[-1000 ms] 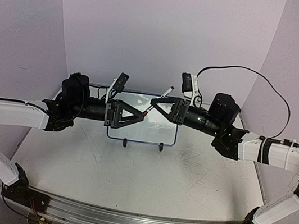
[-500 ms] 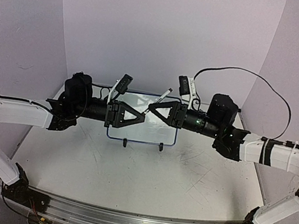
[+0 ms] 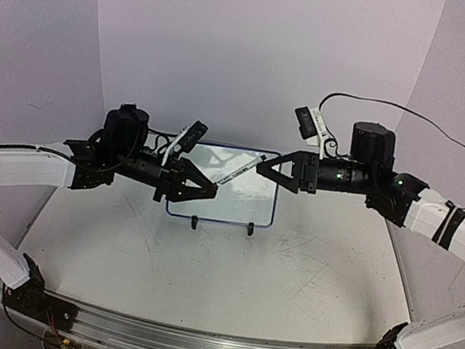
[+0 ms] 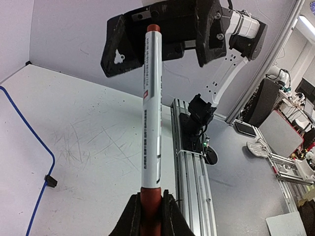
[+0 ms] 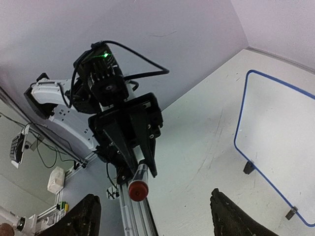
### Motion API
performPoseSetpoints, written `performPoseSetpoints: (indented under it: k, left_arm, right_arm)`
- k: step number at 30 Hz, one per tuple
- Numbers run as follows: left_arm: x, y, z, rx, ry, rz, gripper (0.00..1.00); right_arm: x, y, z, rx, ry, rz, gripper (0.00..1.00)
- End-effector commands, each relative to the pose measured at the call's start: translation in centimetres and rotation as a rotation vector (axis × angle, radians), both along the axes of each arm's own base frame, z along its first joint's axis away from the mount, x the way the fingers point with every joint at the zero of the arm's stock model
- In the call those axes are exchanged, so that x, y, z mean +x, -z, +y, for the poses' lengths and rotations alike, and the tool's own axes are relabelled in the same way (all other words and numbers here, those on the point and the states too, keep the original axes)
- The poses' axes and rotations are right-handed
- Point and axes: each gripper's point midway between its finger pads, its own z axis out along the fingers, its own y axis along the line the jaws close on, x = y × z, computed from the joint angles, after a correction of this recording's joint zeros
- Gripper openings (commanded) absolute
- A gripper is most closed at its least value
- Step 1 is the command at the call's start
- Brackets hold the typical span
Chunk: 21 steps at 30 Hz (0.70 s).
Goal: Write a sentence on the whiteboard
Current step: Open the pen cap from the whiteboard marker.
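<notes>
The whiteboard (image 3: 236,206) stands upright on two black feet at the back middle of the table, and its blue frame also shows in the right wrist view (image 5: 239,123). The sentence is out of view: I make out no writing on the board's face. A white marker (image 4: 151,108) with red ends (image 5: 139,187) juts from my left gripper (image 4: 151,219), which is shut on its red lower end, in front of the board (image 3: 234,175). My right gripper (image 3: 262,169) hangs open just past the marker's far tip, touching nothing, with its fingers (image 5: 83,219) spread wide.
The scratched white table (image 3: 226,271) sits between lilac walls. An aluminium rail (image 3: 188,345) runs along the near edge by the arm bases. A black cable (image 3: 417,128) loops above the right arm.
The marker passed from the right gripper to the left. The left jaws closed on its red end. The right jaws opened and that arm drew back to the right and up.
</notes>
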Motion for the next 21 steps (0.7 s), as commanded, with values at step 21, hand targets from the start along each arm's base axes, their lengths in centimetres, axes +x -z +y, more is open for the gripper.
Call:
performPoseSetpoints:
  k: [21]
  left_arm:
    - [-0.1,-0.9,-1.3,0.028,0.071,-0.046,0.0]
  right_arm:
    - [-2.0,0.4,3.3,-0.006,-0.262,0.039,0.34]
